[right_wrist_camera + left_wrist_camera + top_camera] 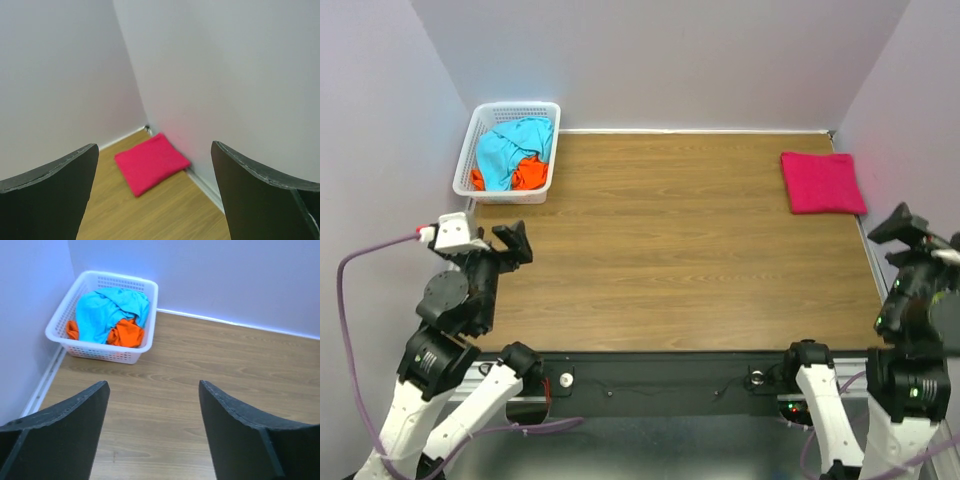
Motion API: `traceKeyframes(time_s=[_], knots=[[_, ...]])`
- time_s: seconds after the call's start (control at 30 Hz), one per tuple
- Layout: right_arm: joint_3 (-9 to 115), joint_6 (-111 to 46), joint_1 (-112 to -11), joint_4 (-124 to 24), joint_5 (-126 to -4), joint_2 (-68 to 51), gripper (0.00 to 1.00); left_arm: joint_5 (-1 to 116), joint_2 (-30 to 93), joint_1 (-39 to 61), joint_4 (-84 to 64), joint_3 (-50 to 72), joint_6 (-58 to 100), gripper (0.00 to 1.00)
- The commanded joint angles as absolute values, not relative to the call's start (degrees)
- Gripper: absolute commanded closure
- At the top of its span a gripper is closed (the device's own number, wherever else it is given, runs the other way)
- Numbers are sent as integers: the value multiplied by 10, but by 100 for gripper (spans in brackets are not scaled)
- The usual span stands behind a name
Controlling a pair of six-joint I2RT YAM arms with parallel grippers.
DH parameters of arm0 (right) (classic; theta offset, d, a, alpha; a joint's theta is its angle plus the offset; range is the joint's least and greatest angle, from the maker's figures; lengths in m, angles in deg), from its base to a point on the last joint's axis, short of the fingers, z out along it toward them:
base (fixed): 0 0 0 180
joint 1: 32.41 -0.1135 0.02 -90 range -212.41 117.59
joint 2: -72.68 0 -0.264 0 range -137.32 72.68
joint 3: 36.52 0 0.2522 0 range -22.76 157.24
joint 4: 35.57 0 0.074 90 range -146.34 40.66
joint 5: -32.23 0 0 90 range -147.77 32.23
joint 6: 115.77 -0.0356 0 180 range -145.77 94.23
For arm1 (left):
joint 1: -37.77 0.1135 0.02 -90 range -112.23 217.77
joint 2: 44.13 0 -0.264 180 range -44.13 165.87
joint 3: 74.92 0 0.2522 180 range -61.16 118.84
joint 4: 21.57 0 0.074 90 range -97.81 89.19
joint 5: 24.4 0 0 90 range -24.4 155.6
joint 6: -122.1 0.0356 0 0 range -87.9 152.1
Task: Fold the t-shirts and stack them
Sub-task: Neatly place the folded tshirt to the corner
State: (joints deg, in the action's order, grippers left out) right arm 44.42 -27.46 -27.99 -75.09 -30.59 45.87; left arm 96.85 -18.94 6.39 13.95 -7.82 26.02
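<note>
Crimson-pink t-shirt (823, 182): folded flat rectangle on woodgrain table (670, 260). Turquoise-blue t-shirt (510, 150) and orange t-shirt (528, 173): crumpled inside white lattice basket (516, 105). Left gripper (154, 385) and right gripper (155, 146): jaws apart, empty.

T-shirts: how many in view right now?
3. Crimson-pink t-shirt, folded, at the far right of the table; turquoise-blue t-shirt and orange t-shirt crumpled together in the white basket, far left. More could be hidden beneath them.

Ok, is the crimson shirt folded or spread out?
Folded. The crimson-pink t-shirt lies as a compact flat rectangle in the far right corner of the table, with no sleeves showing.
</note>
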Motion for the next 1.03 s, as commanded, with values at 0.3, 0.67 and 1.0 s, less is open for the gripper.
traceKeyframes(time_s=[0.3, 0.67, 1.0], knots=[[435, -283, -290, -783, -348, 540, 0, 1015, -324, 67, 145, -116, 209, 8], [432, -303, -295, -781, -404, 502, 0, 1013, -300, 67, 93, -133, 201, 7], [432, -299, -297, -781, -424, 488, 0, 1008, -285, 66, 59, -147, 201, 7]])
